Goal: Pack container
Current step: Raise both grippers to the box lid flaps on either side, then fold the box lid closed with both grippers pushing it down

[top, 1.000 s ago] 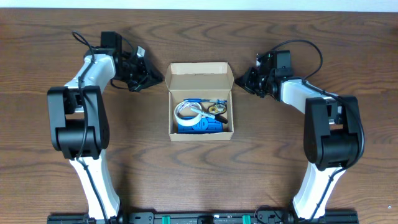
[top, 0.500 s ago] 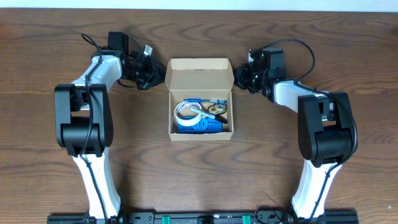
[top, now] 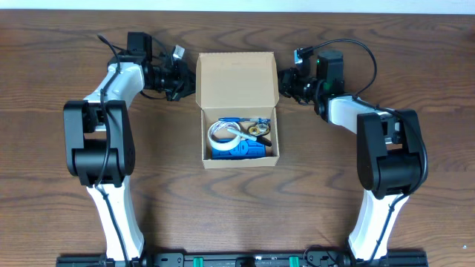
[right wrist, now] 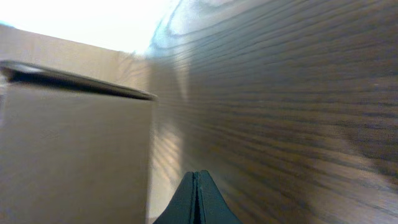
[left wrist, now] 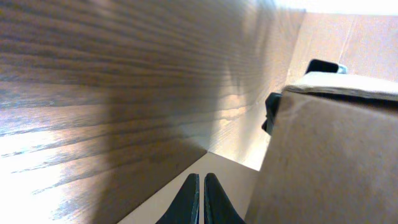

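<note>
On the dark brown wood-grain table (top: 415, 44), the cardboard box (top: 239, 111) sits mid-table between the two arms, its flap lid (top: 237, 78) raised at the far side. Both grippers press in beside that flap, the left gripper (top: 180, 72) and the right gripper (top: 289, 80) each with fingers closed together, holding nothing. A pale strip of wall (top: 237, 4) edges the table's far side.

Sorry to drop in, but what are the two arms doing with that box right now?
The cardboard box sits open on the table, already holding a blue item, a roll of white tape and small bits. The left gripper and the right gripper, both shut, flank the lid, apparently to fold it closed.
</note>
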Available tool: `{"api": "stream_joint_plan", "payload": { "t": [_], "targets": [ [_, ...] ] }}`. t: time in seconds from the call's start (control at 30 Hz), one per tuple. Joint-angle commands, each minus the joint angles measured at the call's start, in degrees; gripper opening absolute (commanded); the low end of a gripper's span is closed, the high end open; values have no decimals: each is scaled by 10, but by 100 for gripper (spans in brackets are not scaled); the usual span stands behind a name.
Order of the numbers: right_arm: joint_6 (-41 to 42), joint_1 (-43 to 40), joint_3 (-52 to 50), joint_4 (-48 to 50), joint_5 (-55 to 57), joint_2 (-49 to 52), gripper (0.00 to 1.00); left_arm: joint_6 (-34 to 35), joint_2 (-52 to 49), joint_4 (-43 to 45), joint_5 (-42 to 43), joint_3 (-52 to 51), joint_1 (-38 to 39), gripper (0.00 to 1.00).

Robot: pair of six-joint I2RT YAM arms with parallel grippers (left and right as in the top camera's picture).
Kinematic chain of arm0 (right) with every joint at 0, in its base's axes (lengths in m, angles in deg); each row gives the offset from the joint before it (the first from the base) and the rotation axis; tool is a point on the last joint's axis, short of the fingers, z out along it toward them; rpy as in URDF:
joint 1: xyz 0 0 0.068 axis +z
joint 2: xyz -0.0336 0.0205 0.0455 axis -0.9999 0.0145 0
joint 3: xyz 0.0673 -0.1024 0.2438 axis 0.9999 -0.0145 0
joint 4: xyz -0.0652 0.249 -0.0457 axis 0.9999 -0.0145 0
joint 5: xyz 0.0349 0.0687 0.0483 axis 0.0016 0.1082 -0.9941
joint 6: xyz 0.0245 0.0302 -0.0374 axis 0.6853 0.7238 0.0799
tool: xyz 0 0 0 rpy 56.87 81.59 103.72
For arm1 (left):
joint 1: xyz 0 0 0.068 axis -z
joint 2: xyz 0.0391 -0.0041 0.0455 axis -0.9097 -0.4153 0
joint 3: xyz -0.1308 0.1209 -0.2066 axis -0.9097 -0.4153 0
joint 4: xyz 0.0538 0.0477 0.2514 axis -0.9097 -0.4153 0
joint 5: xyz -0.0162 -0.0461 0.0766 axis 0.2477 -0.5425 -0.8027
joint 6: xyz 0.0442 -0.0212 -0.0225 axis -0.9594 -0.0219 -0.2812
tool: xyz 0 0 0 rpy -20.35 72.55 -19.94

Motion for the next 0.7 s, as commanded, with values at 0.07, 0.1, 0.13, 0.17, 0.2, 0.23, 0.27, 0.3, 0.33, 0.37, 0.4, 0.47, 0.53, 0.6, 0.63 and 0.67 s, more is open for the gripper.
{"api": "stream_joint_plan", "payload": {
  "t": [0.07,0.1,0.13,0.17,0.2,0.23,0.27,0.3,0.33,0.37,0.4,0.47,0.53,0.6,0.63,0.67],
  "targets": [
    [-8,-9,44,3,-81,6,2,-56,75,0,4,17,-1,6],
    [-11,-9,51,3,-90,5,2,-63,85,0,3,17,-1,5],
    [-12,-9,58,3,-97,4,2,-71,96,0,3,17,-1,6],
    [-12,-9,64,3,-100,2,2,-76,106,0,4,17,-1,5],
    [-14,-9,70,3,-103,-2,1,-81,115,0,3,17,-1,5],
    [-16,-9,75,3,-105,-6,2,-86,125,0,3,17,-1,6],
    [-18,-9,79,3,-108,-12,2,-89,135,0,3,17,0,6],
    [-23,-9,84,3,-112,-17,2,-90,144,0,3,17,0,6],
    [-26,-9,87,3,-116,-23,2,-93,151,0,3,17,0,6],
    [-29,-9,90,3,-122,-31,2,-100,162,-2,3,17,0,6],
    [-31,-9,92,3,-127,-36,2,-104,169,-5,2,17,0,6],
    [-31,-9,93,0,-135,-51,2,-124,183,-17,0,17,0,6],
    [-43,-8,93,-10,-143,-67,1,-151,198,-40,-4,17,0,6],
    [-61,-5,93,-33,-143,-84,2,-171,212,-69,-26,17,0,6],
    [-78,-3,93,-50,-143,-94,2,-186,219,-89,-39,17,0,6],
    [-94,0,93,-68,-143,-103,2,-199,225,-107,-49,17,0,6]
  ]
}}
